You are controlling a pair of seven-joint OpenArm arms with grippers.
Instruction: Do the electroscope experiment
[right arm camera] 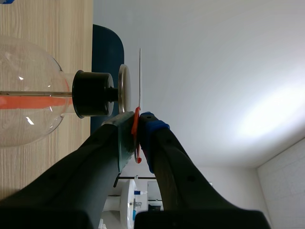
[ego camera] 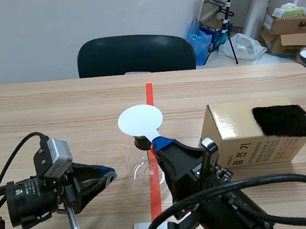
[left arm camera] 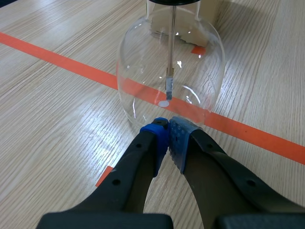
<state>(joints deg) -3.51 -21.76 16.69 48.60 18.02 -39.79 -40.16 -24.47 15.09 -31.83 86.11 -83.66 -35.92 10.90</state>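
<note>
Left wrist view — rod inside flask

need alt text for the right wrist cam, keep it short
The right gripper is shut on a thin white disc, seen edge-on and held close beside the metal cap on the black stopper of a clear glass flask. Whether the disc and the cap touch cannot be told.
</note>
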